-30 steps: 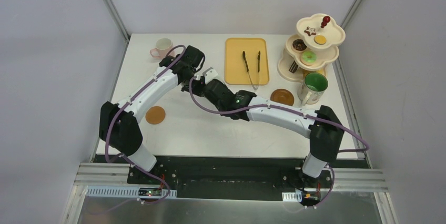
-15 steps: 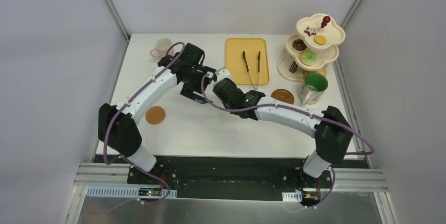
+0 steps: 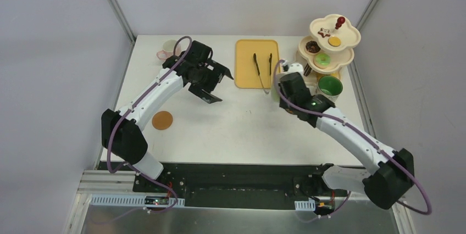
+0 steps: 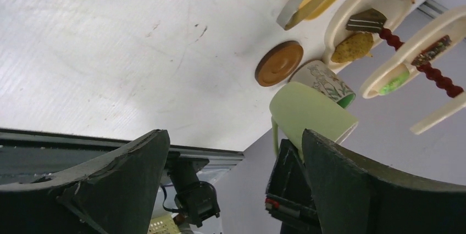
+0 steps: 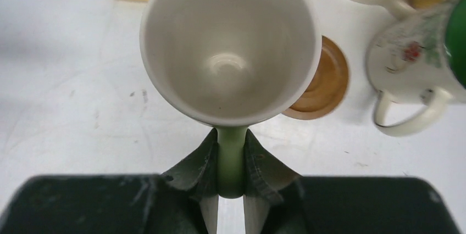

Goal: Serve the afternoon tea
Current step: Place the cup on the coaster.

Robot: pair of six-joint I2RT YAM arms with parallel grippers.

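Note:
My right gripper (image 5: 231,168) is shut on the handle of the pale green mug (image 5: 231,42), holding it in the air just left of a brown coaster (image 5: 324,83). The green-lined patterned mug (image 3: 329,87) stands right of that coaster, in front of the cream three-tier stand (image 3: 328,47), which holds toy pastries. My left gripper (image 3: 213,82) hangs open and empty over the table's middle left. The pink mug (image 3: 164,51) is at the far left, partly hidden by the left arm. A second coaster (image 3: 162,120) lies near the left arm.
The yellow tray (image 3: 244,63) with black tongs (image 3: 262,69) lies at the back centre, between the two grippers. The right arm reaches across the table's right half. The stand is close to the table's right edge.
The left gripper has opened and let go of the pale green mug, which the right gripper has carried to the right, towards the coaster by the stand. The left arm has drawn back a little.

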